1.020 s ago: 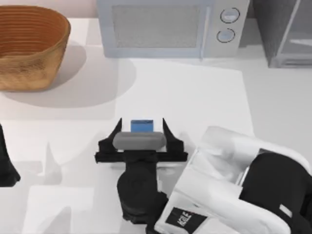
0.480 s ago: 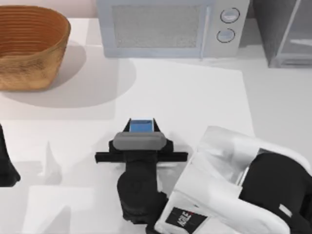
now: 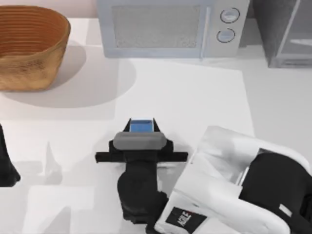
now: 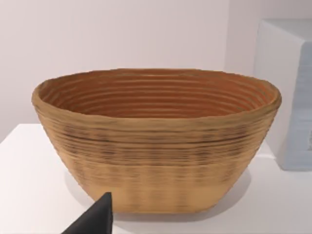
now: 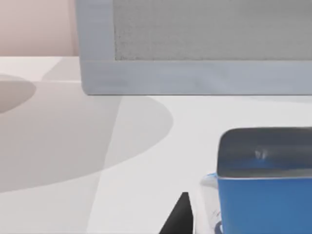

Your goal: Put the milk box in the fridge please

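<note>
At the counter's left edge the left gripper (image 3: 6,168) sits parked, its fingers not readable. The basket (image 3: 30,46) fills the far left corner. Near the middle of the counter, the right gripper (image 3: 142,126) has its fingers narrowed tight against both sides of the milk box (image 3: 141,126). The fridge (image 3: 285,31) stands at the far right corner.

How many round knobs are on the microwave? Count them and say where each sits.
2. Both sit on the microwave's right-hand panel in the top view: one knob farther back, the other knob just in front of it. No others are visible.
</note>
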`<state>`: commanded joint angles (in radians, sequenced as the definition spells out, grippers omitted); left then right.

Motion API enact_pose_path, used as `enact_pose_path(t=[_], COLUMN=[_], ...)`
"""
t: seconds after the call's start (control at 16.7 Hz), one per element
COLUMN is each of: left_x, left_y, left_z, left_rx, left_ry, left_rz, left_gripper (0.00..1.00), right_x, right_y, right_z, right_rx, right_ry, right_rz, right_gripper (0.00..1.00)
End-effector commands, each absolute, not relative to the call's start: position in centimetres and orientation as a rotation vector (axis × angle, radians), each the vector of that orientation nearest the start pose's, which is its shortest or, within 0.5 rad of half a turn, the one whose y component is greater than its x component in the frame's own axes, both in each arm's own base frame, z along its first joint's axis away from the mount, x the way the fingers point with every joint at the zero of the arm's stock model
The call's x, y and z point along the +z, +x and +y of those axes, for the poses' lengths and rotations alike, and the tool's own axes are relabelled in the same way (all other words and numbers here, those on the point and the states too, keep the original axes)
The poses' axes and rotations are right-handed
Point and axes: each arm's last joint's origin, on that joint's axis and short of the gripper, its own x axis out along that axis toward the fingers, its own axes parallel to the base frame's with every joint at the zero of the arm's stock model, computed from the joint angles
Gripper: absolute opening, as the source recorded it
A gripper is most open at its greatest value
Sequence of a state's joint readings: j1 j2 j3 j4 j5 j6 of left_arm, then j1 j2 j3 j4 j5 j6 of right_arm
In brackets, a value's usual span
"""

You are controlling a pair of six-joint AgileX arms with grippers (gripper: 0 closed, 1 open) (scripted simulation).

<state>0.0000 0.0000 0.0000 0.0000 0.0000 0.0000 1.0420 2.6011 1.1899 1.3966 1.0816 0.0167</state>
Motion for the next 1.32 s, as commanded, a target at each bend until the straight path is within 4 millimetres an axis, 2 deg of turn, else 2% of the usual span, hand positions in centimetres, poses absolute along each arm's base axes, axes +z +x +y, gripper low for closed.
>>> enact_pose_path(t=[0.18, 0.3, 0.48, 0.78, 0.96, 1.32], left_x=[16.0, 16.0, 16.0, 16.0, 16.0, 16.0], left_y=[10.6, 10.6, 10.6, 10.6, 10.6, 10.6], left_z=[-0.1, -0.1, -0.1, -0.1, -0.1, -0.1], left_rx=[0.0, 0.0, 0.0, 0.0, 0.0, 0.0], left_ry=[0.0, 0.0, 0.0, 0.0, 0.0, 0.0], left_rz=[0.0, 0.0, 0.0, 0.0, 0.0, 0.0], left_gripper=[1.0, 1.0, 1.0, 1.0, 1.0, 1.0], right_x=[0.3, 1.4, 4.8, 11.8, 14.7, 15.2], right_y=[23.7, 23.8, 24.1, 24.1, 23.8, 23.8], right_z=[36.3, 36.5, 36.9, 36.8, 36.4, 36.3], right_rx=[-0.008, -0.006, -0.007, -0.009, -0.008, -0.009], right_ry=[0.002, 0.006, 0.006, 0.002, 0.002, 0.007], right_rz=[-0.001, -0.003, -0.003, -0.002, -0.001, -0.003], right_gripper=[0.0, 0.0, 0.0, 0.0, 0.0, 0.0])
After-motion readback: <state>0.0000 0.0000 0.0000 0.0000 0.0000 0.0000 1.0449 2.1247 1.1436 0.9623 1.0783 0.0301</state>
